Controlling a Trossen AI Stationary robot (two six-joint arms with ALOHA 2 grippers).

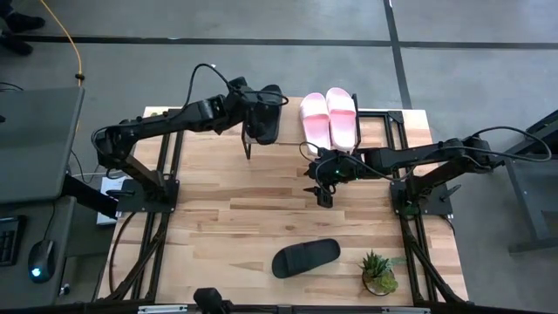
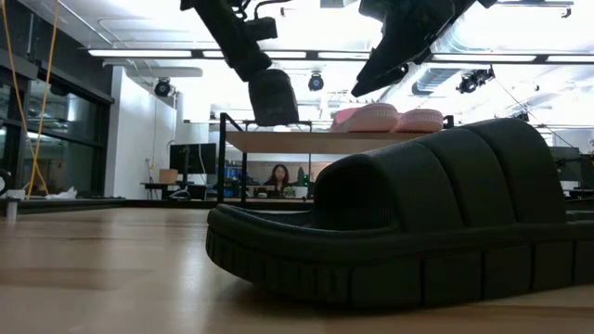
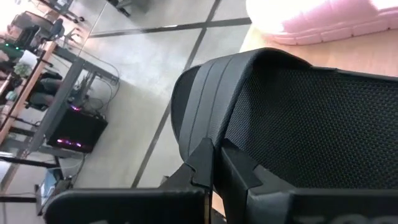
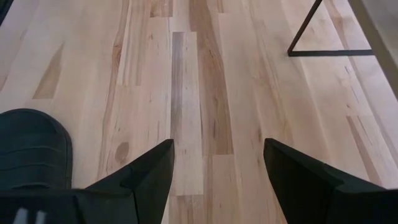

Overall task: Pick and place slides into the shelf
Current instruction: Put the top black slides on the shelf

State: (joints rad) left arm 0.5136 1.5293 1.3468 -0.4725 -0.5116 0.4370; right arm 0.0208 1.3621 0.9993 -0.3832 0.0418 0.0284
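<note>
At the far end of the bench (image 1: pixel 227 218), the left claw (image 1: pixel 261 122) has a black slide (image 1: pixel 266 118) clamped in its grip, held up in the air right by the shelf (image 1: pixel 384 126). From the left wrist view you can see the fingers (image 3: pixel 211 165) pinching the edge of that slide (image 3: pixel 298 118), with its mesh-looking inside facing the camera and a bit of pink slide (image 3: pixel 323 18) just past it. In the low view the held slide (image 2: pixel 274 97) hangs toe-down, a little above the level of the shelf's top board (image 2: pixel 316 141).

The two pink slides (image 1: pixel 330 118) are already on top of the shelf, side by side and touching, just to the right of the held black one. You can spot them sitting on the board in the low view too (image 2: pixel 390 118).

The right claw (image 1: pixel 323 179) is out over the middle of the bench, just in front of the shelf, spread wide with nothing in it. Its wrist view shows both fingers (image 4: pixel 149 168) apart over bare wood, plus a black slide's edge (image 4: pixel 31 149) off to one side.

The other black slide (image 1: pixel 305 257) lies flat on the near part of the bench, well apart from both claws, with a small potted plant (image 1: pixel 379 272) near it. It fills most of the low view (image 2: pixel 408 223).
</note>
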